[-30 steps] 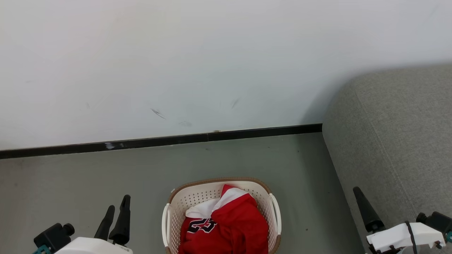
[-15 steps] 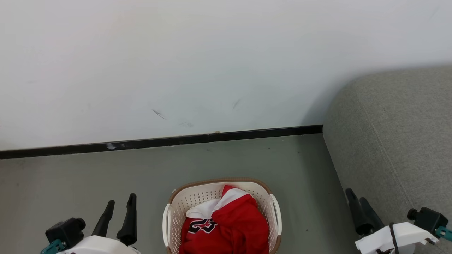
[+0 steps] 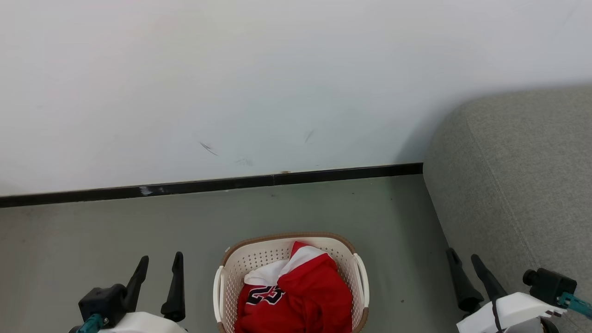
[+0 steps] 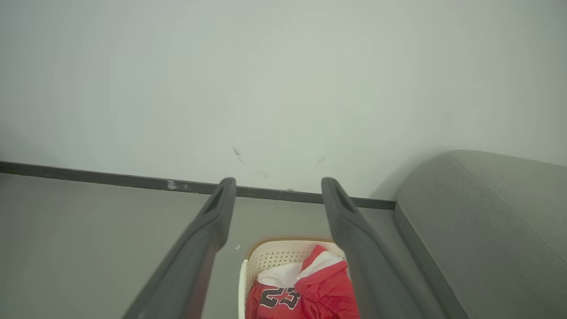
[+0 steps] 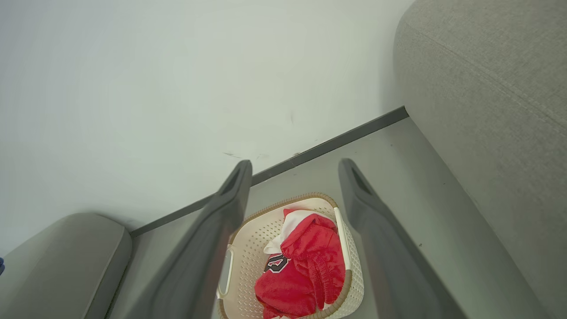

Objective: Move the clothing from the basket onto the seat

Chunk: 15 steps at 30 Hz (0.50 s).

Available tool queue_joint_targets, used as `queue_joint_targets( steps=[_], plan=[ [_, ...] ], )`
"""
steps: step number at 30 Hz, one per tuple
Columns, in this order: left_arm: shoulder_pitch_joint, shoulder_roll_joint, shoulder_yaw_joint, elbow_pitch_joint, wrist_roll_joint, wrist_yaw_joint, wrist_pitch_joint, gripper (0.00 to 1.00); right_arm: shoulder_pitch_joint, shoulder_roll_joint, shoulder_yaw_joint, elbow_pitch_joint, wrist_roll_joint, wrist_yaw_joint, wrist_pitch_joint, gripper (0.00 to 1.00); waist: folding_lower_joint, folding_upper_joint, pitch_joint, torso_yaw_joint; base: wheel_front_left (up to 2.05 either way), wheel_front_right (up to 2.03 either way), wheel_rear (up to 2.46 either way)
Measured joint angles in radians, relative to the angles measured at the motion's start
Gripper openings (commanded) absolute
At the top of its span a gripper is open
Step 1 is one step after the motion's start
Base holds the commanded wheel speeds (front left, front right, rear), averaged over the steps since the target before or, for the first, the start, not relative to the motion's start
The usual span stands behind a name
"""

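The cream basket (image 3: 266, 256) with a brown rim stands on the grey floor at the bottom middle of the head view. Red clothing (image 3: 305, 296) with white trim and a black number lies bunched inside it. The grey seat (image 3: 522, 175) rises at the right. My left gripper (image 3: 160, 259) hangs open to the left of the basket, empty. To the basket's right, by the seat's side, my right gripper (image 3: 462, 256) is open and empty too. The basket (image 4: 266, 259) and clothing (image 4: 328, 292) show between the left fingers, the basket (image 5: 252, 243) and clothing (image 5: 310, 261) between the right ones.
A white wall (image 3: 231, 83) with a black skirting strip (image 3: 208, 185) stands behind the basket. Grey floor (image 3: 115, 226) spreads to the left. A second grey cushion (image 5: 62, 257) shows at the lower left of the right wrist view.
Both grippers have drifted inward toward the basket, the left rightward and the right leftward, and have turned a little. The basket and the clothing have stayed put.
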Motion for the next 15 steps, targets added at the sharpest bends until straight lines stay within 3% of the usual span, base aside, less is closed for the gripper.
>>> queue_joint_targets(
  steps=[15],
  plan=[
    [0.003,0.016,0.001,-0.020,0.219,0.086,-0.060,1.00,0.001,0.000,0.019,-0.003,-0.256,0.000,-0.055,1.00,-0.0007,0.0000,0.000,0.003,0.00,0.00,0.00]
  ],
)
